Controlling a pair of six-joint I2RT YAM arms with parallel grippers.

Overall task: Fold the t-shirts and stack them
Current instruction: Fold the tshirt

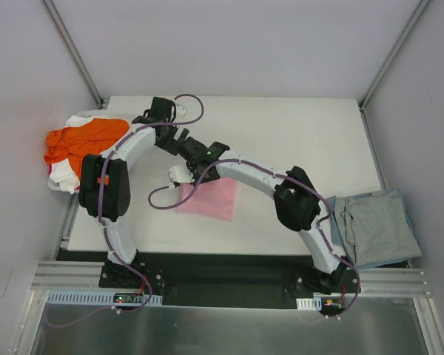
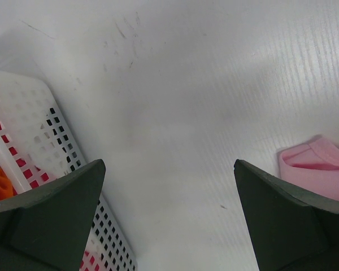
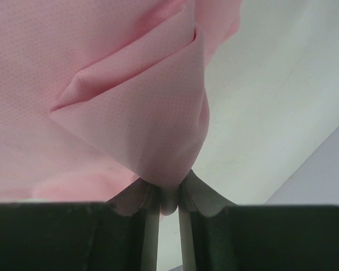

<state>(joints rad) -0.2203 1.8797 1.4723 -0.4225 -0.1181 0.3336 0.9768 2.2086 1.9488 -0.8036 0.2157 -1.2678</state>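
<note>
A light pink t-shirt (image 1: 207, 200) lies on the white table's middle, and its collar edge (image 2: 322, 161) shows in the left wrist view. My right gripper (image 1: 181, 175) is shut on a raised fold of the pink t-shirt (image 3: 141, 124), with the cloth pinched between the jaws (image 3: 169, 195). My left gripper (image 1: 172, 139) hangs open over bare table (image 2: 168, 164), holding nothing, between the basket and the pink shirt. An orange t-shirt (image 1: 85, 140) lies crumpled on a white one (image 1: 64, 176) at the far left. A grey-blue t-shirt (image 1: 377, 225) rests folded at the right edge.
A white perforated basket (image 2: 34, 124) holds the orange and white shirts at the table's left edge. Walls enclose the table on three sides. My two arms meet above the table's middle, left wrist close to right wrist.
</note>
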